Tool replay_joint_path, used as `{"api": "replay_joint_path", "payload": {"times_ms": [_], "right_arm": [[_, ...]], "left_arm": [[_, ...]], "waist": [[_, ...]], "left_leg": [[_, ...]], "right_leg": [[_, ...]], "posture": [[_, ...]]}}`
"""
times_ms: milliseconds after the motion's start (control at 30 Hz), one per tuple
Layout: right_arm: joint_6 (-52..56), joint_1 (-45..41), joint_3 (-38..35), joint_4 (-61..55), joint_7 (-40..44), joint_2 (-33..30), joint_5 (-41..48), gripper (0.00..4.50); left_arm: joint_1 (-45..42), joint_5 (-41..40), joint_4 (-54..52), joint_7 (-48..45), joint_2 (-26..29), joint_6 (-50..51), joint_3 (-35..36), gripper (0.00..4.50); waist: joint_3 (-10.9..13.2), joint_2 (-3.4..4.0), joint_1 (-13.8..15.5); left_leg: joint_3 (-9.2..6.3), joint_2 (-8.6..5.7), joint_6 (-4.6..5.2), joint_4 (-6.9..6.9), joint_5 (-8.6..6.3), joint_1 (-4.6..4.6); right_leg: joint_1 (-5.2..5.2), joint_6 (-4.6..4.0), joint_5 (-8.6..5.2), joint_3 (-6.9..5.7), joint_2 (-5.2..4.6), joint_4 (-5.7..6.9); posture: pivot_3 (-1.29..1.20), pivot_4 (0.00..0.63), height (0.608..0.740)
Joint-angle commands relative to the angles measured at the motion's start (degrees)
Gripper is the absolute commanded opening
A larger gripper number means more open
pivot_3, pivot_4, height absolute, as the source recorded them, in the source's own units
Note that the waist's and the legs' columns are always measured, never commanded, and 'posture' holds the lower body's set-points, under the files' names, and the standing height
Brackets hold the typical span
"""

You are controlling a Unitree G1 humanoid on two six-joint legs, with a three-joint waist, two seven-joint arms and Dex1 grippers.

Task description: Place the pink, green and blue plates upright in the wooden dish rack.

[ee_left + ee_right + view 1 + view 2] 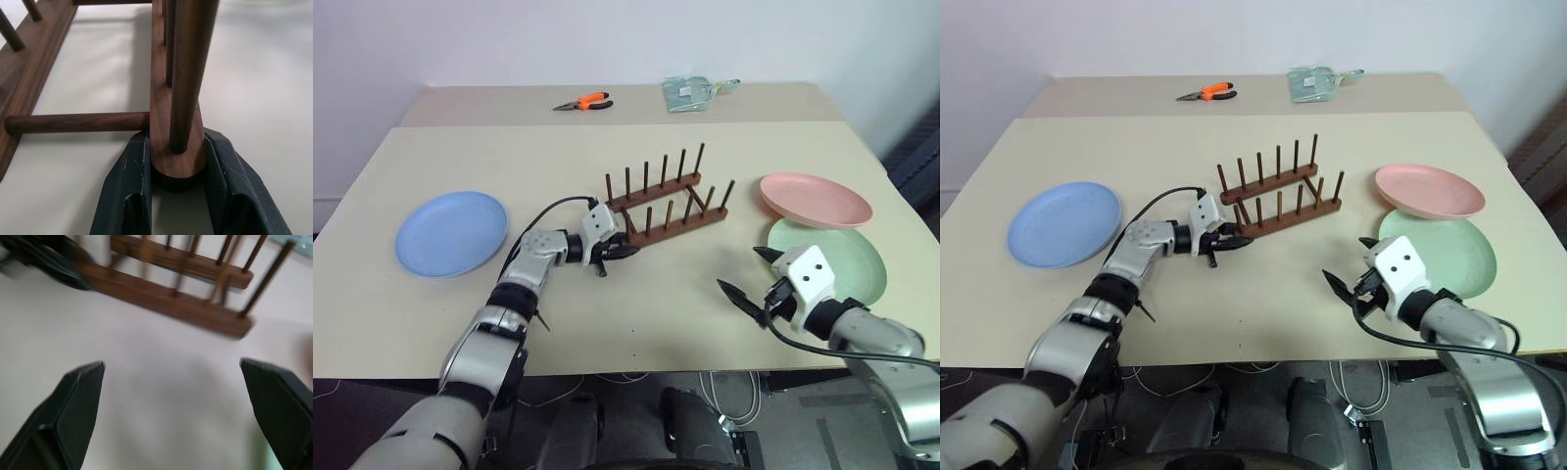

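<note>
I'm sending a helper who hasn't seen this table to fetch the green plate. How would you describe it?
On the beige table, look right of the wooden dish rack, where two plates overlap. The green plate is the nearer, pale mint one, lying flat beneath the pink plate's edge, just beyond the right gripper.

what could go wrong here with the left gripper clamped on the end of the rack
1. The left gripper pinches only the rounded end of one rail of the wooden dish rack, so a pull could swing or tip the rack rather than slide it straight.
2. Its fingers sit right beside the end peg, which could be strained.
3. The pink plate overlaps the green plate; lifting the green one first could drag the pink one.
</note>
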Motion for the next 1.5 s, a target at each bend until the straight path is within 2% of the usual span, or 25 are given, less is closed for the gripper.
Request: {"api": "replay_joint_path", "payload": {"times_ms": [33, 100, 167, 233, 300, 333, 400, 433, 500, 567, 700, 800, 933, 1033, 1233, 1333, 1433, 1500], "right_arm": [[-0.4, 1.1, -2.7, 0.3, 3.0, -2.0, 1.3, 4.5], [-1.2, 1.6, -3.3, 1.8, 3.9, -2.8, 0.7, 4.5], [-1.4, 2.1, -4.2, 3.0, 4.7, -3.2, 0.8, 4.5], [-1.8, 2.8, -4.7, 3.5, 5.7, -3.7, 0.9, 4.5], [-1.8, 3.5, -4.8, 3.7, 6.8, -4.1, 1.0, 3.97], [-1.8, 4.3, -4.3, 3.3, 7.6, -4.5, 1.1, 3.66], [-1.5, 5.5, -3.2, 2.2, 8.6, -4.8, 1.0, 2.69], [-1.4, 5.9, -2.2, 1.7, 8.7, -4.8, 0.7, 2.17], [-1.7, 6.1, -0.3, 1.2, 8.4, -4.5, -0.2, 1.21], [-1.6, 5.0, 1.8, 1.9, 7.0, -3.0, -0.8, 0.1], [-2.8, 0.2, 7.9, 6.4, 2.0, -0.6, -6.7, 0.0], [-4.7, -4.3, 12.0, 12.1, -1.4, 0.8, -12.1, 0.0], [-6.6, -11.8, 14.9, 20.6, -5.0, 3.9, -16.0, 0.0], [-9.2, -17.2, 16.1, 26.7, -6.7, 6.4, -17.9, 0.0], [-15.0, -27.4, 18.0, 38.9, -8.5, 9.0, -21.4, 0.0], [-15.8, -29.2, 17.5, 40.1, -6.3, 8.2, -20.8, 0.0], [-15.9, -27.0, 15.8, 34.0, -1.6, 3.5, -20.1, 0.8], [-16.0, -25.1, 13.7, 28.7, 0.5, 0.1, -19.5, 1.74]], "left_arm": [[5.5, -3.1, -16.1, -3.1, 2.4, 7.8, -1.8, 0.77], [8.2, -3.0, -21.1, -3.0, 4.1, 10.8, -2.2, 1.82], [9.6, -2.8, -23.0, -2.1, 5.2, 13.0, -2.0, 2.57], [10.1, -1.8, -23.3, -0.6, 6.1, 13.5, -1.8, 3.64], [10.4, 0.0, -22.7, 1.1, 7.9, 13.0, -1.8, 4.5], [11.0, 0.2, -22.8, 1.0, 9.3, 13.4, -1.5, 4.5], [12.4, -0.9, -24.6, 0.1, 11.8, 15.7, -1.0, 4.5], [13.8, -2.4, -27.0, -1.3, 13.2, 18.0, -0.7, 3.92], [16.7, -5.5, -32.1, -3.7, 15.7, 21.9, -0.5, 3.11], [19.7, -9.4, -38.2, -4.8, 16.9, 26.5, -0.5, 2.06], [22.2, -10.4, -45.0, 0.9, 12.6, 30.4, -3.1, 0.09], [21.9, -6.2, -43.5, 8.5, 7.3, 28.2, -5.5, 0.09], [17.2, 0.4, -34.4, 22.9, 0.5, 25.2, -4.6, 0.09], [13.5, 3.0, -27.4, 29.3, -1.7, 22.6, -3.3, 0.09], [7.8, 3.1, -18.0, 32.9, -2.8, 18.4, -1.2, 0.09], [7.2, 2.6, -17.4, 32.1, -2.3, 17.4, -1.1, 0.09], [8.4, 2.4, -19.7, 29.7, -1.0, 16.6, -1.8, 0.03], [9.4, 2.2, -21.7, 28.3, -0.2, 16.1, -2.1, 0.03]], "waist": [[0.0, 0.01, 0.0], [0.0, 0.02, 0.2], [0.0, 0.02, 0.3], [0.0, 0.02, 0.3], [0.0, 0.02, 0.2], [0.0, 0.02, 0.2], [0.0, 0.04, 0.0], [0.0, 0.05, -0.2], [0.0, 0.06, -0.7], [-0.1, 0.15, -1.2], [-0.1, 0.16, -0.9], [-0.1, 0.14, -0.1], [-0.1, 0.11, 0.2], [-0.1, 0.1, 0.1], [-0.2, 0.13, -0.3], [-0.1, 0.13, -0.3], [-0.1, 0.15, -0.2], [-0.1, 0.17, -0.2]], "left_leg": [[0.0, 0.0, 0.0, 0.01, 0.0, 0.02], [0.01, 0.0, 0.0, 0.02, 0.0, 0.02], [0.0, 0.0, 0.0, 0.05, 0.0, 0.0], [0.0, 0.0, 0.0, 0.07, 0.0, -0.01], [0.01, 0.0, 0.0, 0.07, 0.0, 0.0], [0.0, 0.0, 0.01, 0.06, 0.0, 0.0], [0.01, 0.01, 0.01, 0.02, 0.0, 0.05], [0.03, 0.02, 0.01, -0.02, 0.0, 0.09], [0.04, 0.06, 0.01, -0.1, -0.01, 0.15], [0.04, 0.07, 0.01, -0.13, -0.01, 0.17], [0.03, 0.07, 0.01, -0.08, -0.01, 0.14], [0.0, 0.03, 0.01, 0.06, -0.01, 0.01], [0.02, 0.0, 0.0, 0.06, 0.0, 0.13], [0.01, 0.01, 0.0, 0.13, 0.0, 0.31], [0.08, 0.02, 0.0, -0.15, 0.0, 0.71], [0.07, 0.01, 0.0, -0.19, 0.0, 0.71], [0.07, 0.0, 0.0, -0.2, 0.0, 0.68], [0.07, -0.01, 0.0, -0.19, 0.0, 0.64]], "right_leg": [[0.01, 0.0, 0.0, 0.0, 0.0, 0.01], [0.03, -0.01, -0.01, 0.0, 0.0, 0.0], [0.04, -0.04, -0.03, 0.0, 0.0, -0.01], [0.05, -0.16, -0.1, -0.01, 0.0, -0.01], [0.05, -0.16, -0.12, 0.0, 0.0, -0.02], [0.05, -0.15, -0.11, -0.01, 0.0, -0.01], [0.05, -0.15, -0.11, -0.01, 0.0, 0.0], [0.06, -0.14, -0.12, -0.01, 0.0, 0.0], [0.07, -0.15, -0.14, -0.01, 0.01, 0.01], [0.06, -0.15, -0.17, -0.01, 0.01, 0.02], [0.08, -0.04, -0.27, -0.01, 0.0, -0.01], [0.09, -0.06, -0.27, -0.01, -0.02, -0.08], [0.18, -0.22, -0.16, -0.01, -0.01, -0.07], [0.37, -0.12, -0.22, -0.02, -0.01, -0.07], [0.53, -0.03, -0.08, -0.01, 0.0, -0.04], [0.52, -0.03, -0.04, -0.01, 0.0, -0.04], [0.52, -0.01, -0.05, -0.01, 0.0, -0.07], [0.51, 0.0, -0.06, 0.0, -0.01, -0.08]], "posture": [[0.0, 0.15, 0.74], [0.0, 0.15, 0.74], [0.0, 0.15, 0.74], [0.0, 0.15, 0.74], [0.0, 0.15, 0.74], [0.0, 0.15, 0.74], [0.0, 0.15, 0.74], [0.0, 0.15, 0.74], [0.0, 0.15, 0.74], [0.0, 0.15, 0.74], [0.0, 0.15, 0.74], [0.0, 0.15, 0.74], [0.0, 0.15, 0.74], [0.0, 0.15, 0.74], [0.0, 0.15, 0.74], [0.0, 0.15, 0.74], [0.0, 0.15, 0.74], [0.0, 0.15, 0.74]]}}
